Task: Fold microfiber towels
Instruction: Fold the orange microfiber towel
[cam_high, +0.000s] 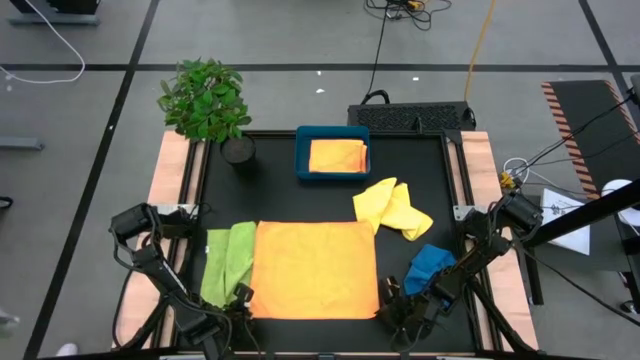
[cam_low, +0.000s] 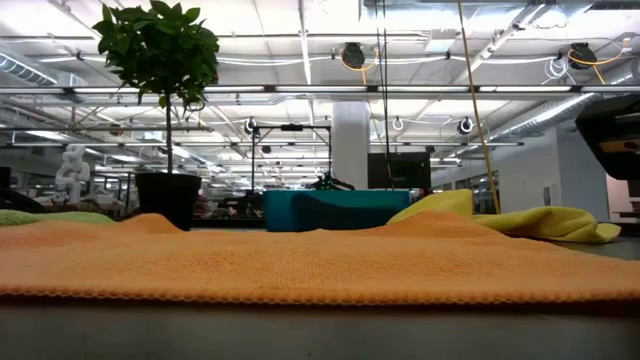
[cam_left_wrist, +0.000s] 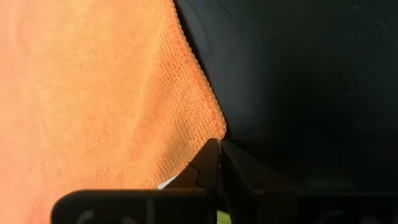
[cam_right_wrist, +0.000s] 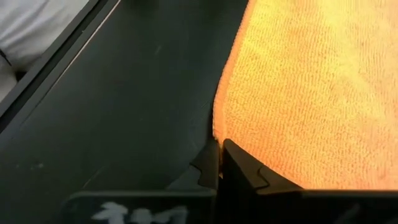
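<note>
My left gripper (cam_high: 240, 296) sits at the lower left of the overhead frame, its fingers (cam_left_wrist: 208, 163) clenched on the near left corner of the orange towel (cam_high: 315, 268); my right gripper (cam_high: 392, 300) sits at the lower right of that towel, its fingers (cam_right_wrist: 239, 165) pinched tight on the near right corner; the orange towel lies spread flat across the lower centre of the black worktop (cam_high: 270, 175), and in the level view it fills the foreground as a low wrinkled band; the lime green towel (cam_high: 226, 260) lies just beside its left edge, touching it; the blue towel (cam_high: 430, 268) is bunched at the lower right, near my right arm; the pale yellow towel (cam_high: 392, 208) lies crumpled right of centre, above the blue one and apart from it; a golden yellow towel (cam_high: 337, 156) lies folded inside the teal tray (cam_high: 303, 140) at the upper centre of the worktop; a potted plant (cam_high: 206, 102) stands at the upper left corner of the worktop, left of the tray.
</note>
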